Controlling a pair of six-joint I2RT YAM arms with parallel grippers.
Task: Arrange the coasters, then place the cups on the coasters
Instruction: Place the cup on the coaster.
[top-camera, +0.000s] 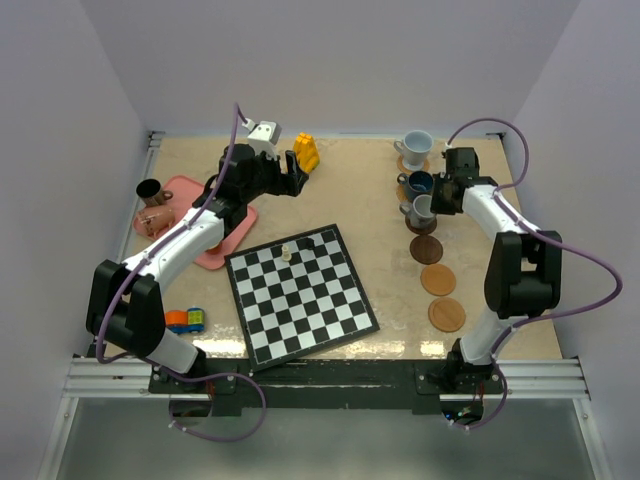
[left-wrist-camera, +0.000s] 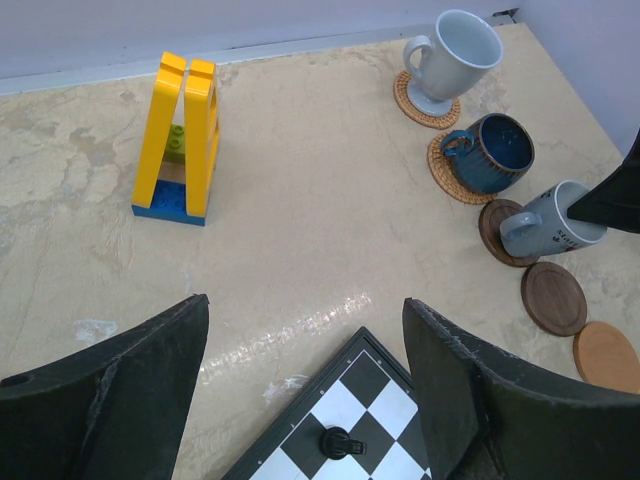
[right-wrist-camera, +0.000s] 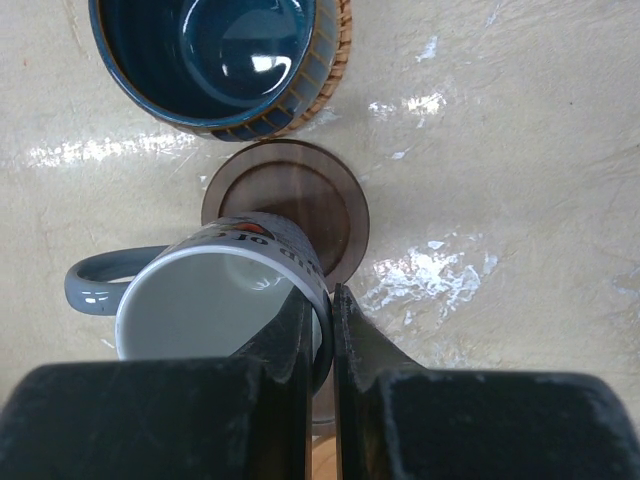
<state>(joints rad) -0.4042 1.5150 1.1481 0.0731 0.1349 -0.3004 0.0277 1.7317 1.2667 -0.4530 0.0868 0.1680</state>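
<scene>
Down the right side runs a line of coasters. A pale cup (top-camera: 414, 147) and a dark teal cup (top-camera: 418, 182) each stand on a woven one. My right gripper (right-wrist-camera: 330, 290) is shut on the rim of the grey cup (right-wrist-camera: 215, 300), one finger inside and one outside. It holds the cup tilted over a dark coaster (right-wrist-camera: 300, 190). Nearer lie a bare dark brown coaster (top-camera: 427, 248) and two bare tan coasters (top-camera: 438, 279) (top-camera: 447, 315). My left gripper (left-wrist-camera: 305, 320) hangs open and holds nothing, near the yellow block tower. Two more cups (top-camera: 149, 190) (top-camera: 155, 217) sit on the pink tray.
A chessboard (top-camera: 300, 295) with a small piece (top-camera: 287, 252) fills the centre front. A yellow block tower (top-camera: 306, 152) stands at the back, just beyond my left gripper. The pink tray (top-camera: 187, 186) lies at the left. A small orange and blue toy (top-camera: 185, 320) lies front left.
</scene>
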